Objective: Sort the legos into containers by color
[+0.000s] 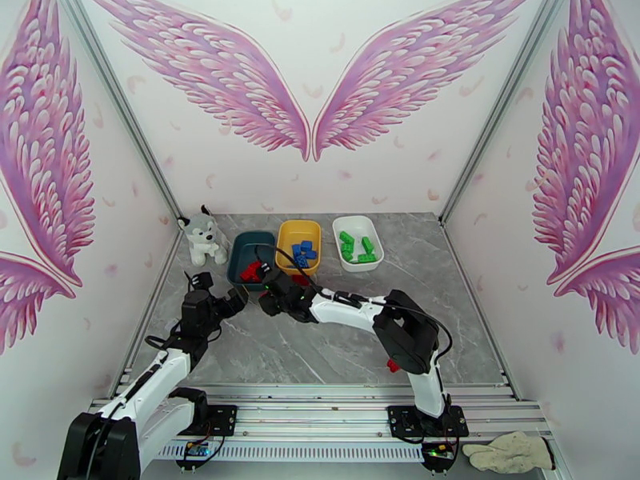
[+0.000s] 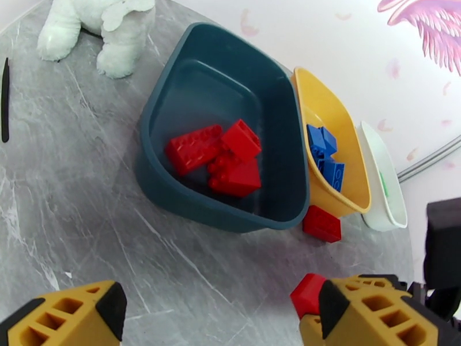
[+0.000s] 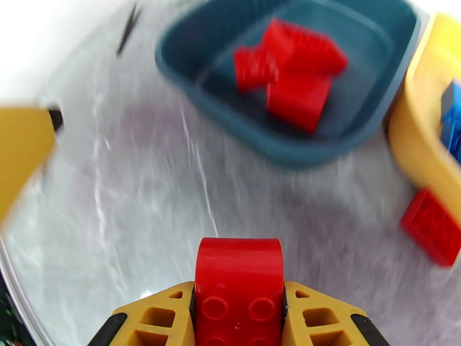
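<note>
- As reds [image 2: 222, 157], blues [image 2: 322, 148] and greens [image 1: 358, 248] lie sorted, we log one loose red brick [image 2: 321, 224] at the teal tray's [image 2: 173, 194] near right corner.
- Right gripper [image 3: 239, 324] clamps a second red brick [image 3: 239, 272]; left gripper [image 2: 219, 304] gapes empty.

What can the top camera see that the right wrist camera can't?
Top camera: the plush husky, the white tray holding green bricks, and a glove by the near edge.
Right wrist camera: a close look at the red brick pinched in the right gripper, studs and all.
Both: the teal tray with red bricks in it, and the yellow tray with blue bricks beside it.
</note>
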